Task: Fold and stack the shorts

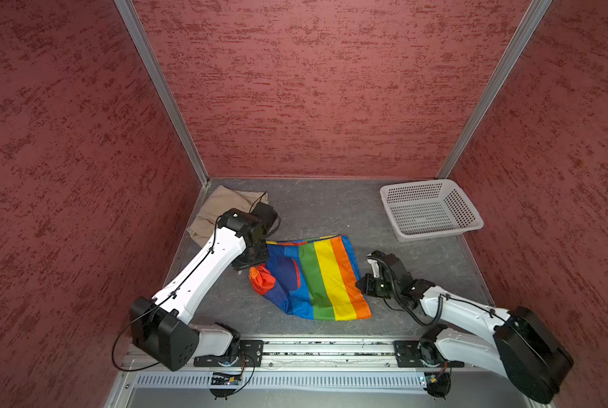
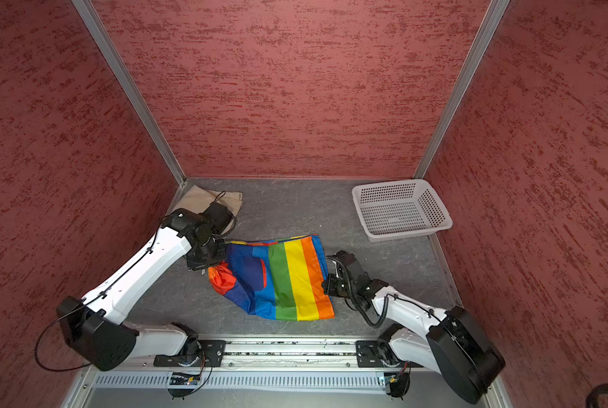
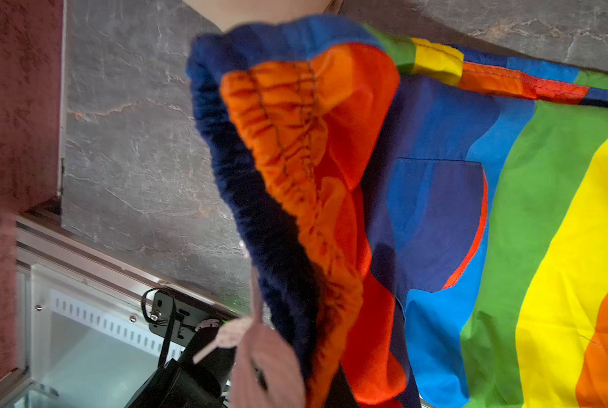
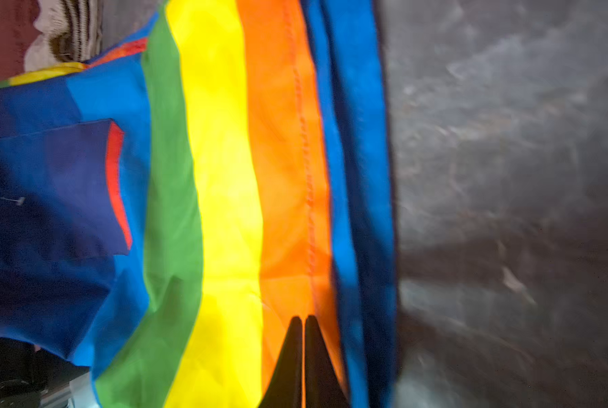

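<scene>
**Operator:** Where are the shorts?

**Me:** The rainbow shorts (image 1: 316,279) lie in the middle of the tabletop (image 1: 330,208), between my two arms, spread mostly flat with the stripes facing up. The green, yellow and orange bands are toward my right arm. The navy part with the red-edged pocket (image 3: 443,219) is toward my left. The beige shorts (image 1: 217,208) sit in the far left corner against the wall, partly hidden behind my left arm and apart from the rainbow pair.

**Operator:** What is your left end effector doing?

**Me:** My left end effector (image 1: 246,265) is at the gathered waistband (image 3: 295,159). It is clenched on the rainbow shorts there. In both top views that end is bunched into an orange-and-navy wad just under my wrist. In the left wrist view the waistband rises close to the camera, and the pale drawstring (image 3: 237,330) dangles beside it. The fingertips themselves are blurred, so I can't say exactly where they bite.

**Operator:** And the right?

**Me:** My right end effector (image 4: 302,339) is at the opposite edge of the rainbow shorts, low over the orange stripe near the blue hem. Its fingers (image 4: 288,356) are pressed together. I cannot tell whether any cloth is caught between them.

**Operator:** Anything else around?

**Me:** A white perforated basket (image 1: 462,212) stands in the far right corner, well apart from both pairs.
</scene>
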Controlling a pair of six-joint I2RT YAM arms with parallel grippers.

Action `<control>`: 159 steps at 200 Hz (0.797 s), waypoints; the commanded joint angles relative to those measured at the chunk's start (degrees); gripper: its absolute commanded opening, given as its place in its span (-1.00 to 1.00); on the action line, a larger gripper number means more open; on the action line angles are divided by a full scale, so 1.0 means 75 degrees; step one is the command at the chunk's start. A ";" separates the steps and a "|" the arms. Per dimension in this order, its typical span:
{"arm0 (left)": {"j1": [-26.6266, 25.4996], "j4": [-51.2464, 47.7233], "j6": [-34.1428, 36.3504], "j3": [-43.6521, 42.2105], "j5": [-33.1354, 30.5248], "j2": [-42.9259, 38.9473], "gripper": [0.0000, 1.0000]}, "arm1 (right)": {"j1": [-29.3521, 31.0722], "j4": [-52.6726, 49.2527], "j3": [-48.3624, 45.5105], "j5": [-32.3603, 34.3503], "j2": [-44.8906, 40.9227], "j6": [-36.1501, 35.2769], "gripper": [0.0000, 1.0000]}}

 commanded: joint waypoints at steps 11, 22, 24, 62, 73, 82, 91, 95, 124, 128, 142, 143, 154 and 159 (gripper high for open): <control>-0.0834 -0.1036 -0.0530 0.0849 -0.1011 0.0720 -0.89 | -0.0050 -0.0253 -0.0616 0.0144 -0.0385 0.0583 -0.87; -0.1119 -0.1294 -0.0709 0.1184 -0.1173 0.1029 -0.89 | -0.0050 -0.0088 -0.0760 0.0123 -0.0305 0.0592 -0.89; -0.1159 -0.1333 -0.0752 0.1235 -0.1209 0.1083 -0.89 | -0.0050 -0.0045 -0.0785 0.0115 -0.0281 0.0596 -0.89; -0.2144 -0.2248 -0.1154 0.2680 -0.1513 0.2232 -0.88 | -0.0050 0.0722 -0.1122 -0.0094 0.0276 0.0661 -0.92; -0.2381 -0.2254 -0.1126 0.3028 -0.1317 0.2524 -0.87 | -0.0050 0.0898 -0.1196 -0.0129 0.0418 0.0651 -0.92; -0.2532 -0.2259 -0.1128 0.3318 -0.1128 0.2766 -0.86 | -0.0050 0.1015 -0.1264 -0.0121 0.0497 0.0642 -0.93; -0.2695 -0.2250 -0.1094 0.3620 -0.1018 0.3008 -0.86 | -0.0050 0.1098 -0.1319 -0.0114 0.0555 0.0617 -0.93; -0.2764 -0.2259 -0.1101 0.3730 -0.0979 0.3144 -0.86 | -0.0050 0.1121 -0.1351 -0.0098 0.0569 0.0615 -0.93; -0.3218 -0.2259 -0.1150 0.4654 -0.0791 0.3895 -0.86 | -0.0050 0.1197 -0.1491 0.0052 0.0571 0.0566 -0.93; -0.3264 -0.2260 -0.1165 0.4776 -0.0782 0.3992 -0.86 | -0.0053 0.1196 -0.1504 0.0063 0.0561 0.0550 -0.93; -0.3428 -0.2240 -0.1213 0.5162 -0.0769 0.4309 -0.85 | -0.0060 0.1157 -0.1522 0.0132 0.0517 0.0514 -0.93; -0.3442 -0.2238 -0.1217 0.5186 -0.0768 0.4326 -0.86 | -0.0061 0.1153 -0.1527 0.0141 0.0514 0.0511 -0.93; -0.3538 -0.2237 -0.1247 0.5479 -0.0776 0.4548 -0.86 | -0.0063 0.1115 -0.1544 0.0175 0.0458 0.0493 -0.93; -0.3573 -0.2235 -0.1266 0.5600 -0.0769 0.4667 -0.85 | -0.0066 0.1087 -0.1544 0.0198 0.0426 0.0477 -0.93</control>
